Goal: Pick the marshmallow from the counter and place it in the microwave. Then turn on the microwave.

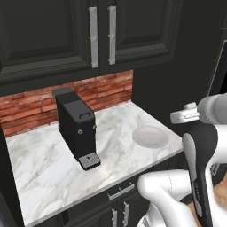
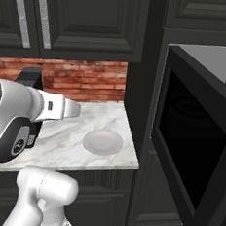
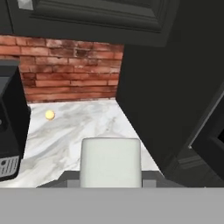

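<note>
On the counter (image 1: 44, 164), coffee machine (image 1: 77, 128), plate (image 1: 150, 136), yellow ball (image 3: 50, 115).

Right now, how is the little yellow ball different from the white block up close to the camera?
The yellow ball is round, while the white block, the marshmallow, has flat sides and squared corners. The ball is yellow; the marshmallow is whitish-grey. The ball rests on the counter near the brick wall, while the marshmallow sits between the fingertips of the gripper, above the counter. Both are small, plain-coloured things.
</note>
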### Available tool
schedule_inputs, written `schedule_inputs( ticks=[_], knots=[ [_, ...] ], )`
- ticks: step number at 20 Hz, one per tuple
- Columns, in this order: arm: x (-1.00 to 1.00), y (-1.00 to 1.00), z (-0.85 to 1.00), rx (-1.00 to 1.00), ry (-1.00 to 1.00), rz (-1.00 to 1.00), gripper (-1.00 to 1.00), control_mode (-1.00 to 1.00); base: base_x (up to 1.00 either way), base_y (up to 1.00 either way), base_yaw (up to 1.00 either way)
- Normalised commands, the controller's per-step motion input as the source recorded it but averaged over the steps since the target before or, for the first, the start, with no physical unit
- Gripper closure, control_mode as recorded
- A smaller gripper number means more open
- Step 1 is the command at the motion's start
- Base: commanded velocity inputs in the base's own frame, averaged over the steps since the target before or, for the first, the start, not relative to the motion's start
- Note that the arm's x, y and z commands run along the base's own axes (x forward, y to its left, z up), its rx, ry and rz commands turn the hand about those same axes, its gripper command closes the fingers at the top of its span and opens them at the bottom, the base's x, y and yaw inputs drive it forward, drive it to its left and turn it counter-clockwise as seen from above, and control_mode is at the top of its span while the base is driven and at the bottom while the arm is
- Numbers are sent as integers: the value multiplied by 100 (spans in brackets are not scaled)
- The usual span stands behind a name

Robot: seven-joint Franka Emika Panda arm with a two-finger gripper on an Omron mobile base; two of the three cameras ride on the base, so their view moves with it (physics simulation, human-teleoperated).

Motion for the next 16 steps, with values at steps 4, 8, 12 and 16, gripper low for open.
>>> schedule_inputs(
  ticks=[4, 8, 12, 16],
  knots=[
    [-26, 4, 17, 0, -3, -2, 100, -100, 0, 0, 0],
    [-19, 7, 10, 0, -1, -3, 100, -100, 0, 0, 0],
    [-15, 4, 6, 0, -1, -4, 100, -100, 0, 0, 0],
    [-15, 1, 2, 0, -1, -3, 100, -100, 0, 0, 0]
  ],
)
